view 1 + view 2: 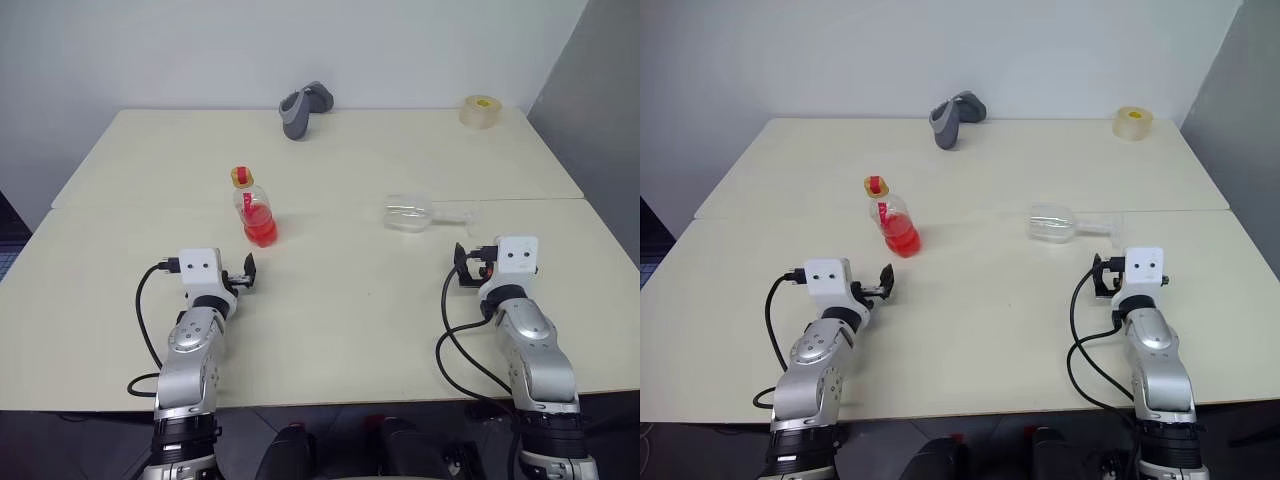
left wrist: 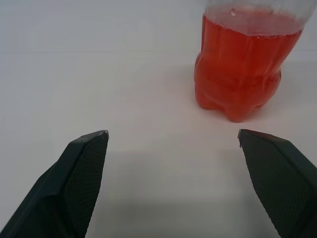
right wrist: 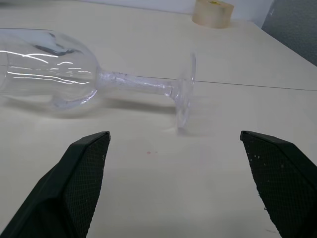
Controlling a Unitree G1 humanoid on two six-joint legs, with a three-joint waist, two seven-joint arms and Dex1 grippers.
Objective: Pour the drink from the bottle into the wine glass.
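The small clear bottle (image 1: 256, 210) stands upright left of the table's middle, its lower part holding the red-orange drink (image 1: 261, 228), a yellowish cap on top. My left gripper (image 1: 248, 272) hovers open just short of it, slightly to its left; in the left wrist view the bottle's base (image 2: 242, 74) lies beyond the spread fingers (image 2: 84, 168). The wine glass (image 1: 410, 214) lies on its side right of middle, bowl toward the bottle, foot (image 3: 184, 91) pointing right. My right gripper (image 1: 463, 265) is open near the foot, with nothing between its fingers (image 3: 84, 173).
A grey curved object (image 1: 303, 108) rests at the table's far edge. A roll of tape (image 1: 482, 111) sits at the far right corner. A seam (image 1: 150, 204) runs across the cream tabletop between two joined tables. A dark partition rises at the right.
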